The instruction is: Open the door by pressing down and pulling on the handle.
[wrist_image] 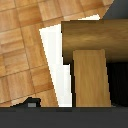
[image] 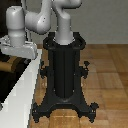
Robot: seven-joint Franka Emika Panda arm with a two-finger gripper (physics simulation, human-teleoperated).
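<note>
A: Two views, and neither gives me much. From outside, the door is cut off at the exterior view's left edge. I only see a slice of dark panel behind its pale frame.

B: Handle?

A: The handle is a blurry tan stub at that same left edge, just under the gripper. I can't tell whether they're touching.

B: Fingers clamped or spread?

A: I cannot tell. From outside, the gripper is a white block and I can't make out its fingers. The wrist view shows only a dark strip along one edge and no fingertips.

B: What does the wrist view give you?

A: It's partly filled by the handle, a brown bar cut off at the picture's edge. A lighter tan piece crosses it. The white frame sits beside that, a bit of dark door shows past it, and the wood floor is beyond.

B: Anything else?

A: The black pedestal stands mid-scene on the floor, just beside the frame. The arm runs out of the top of the picture.
</note>
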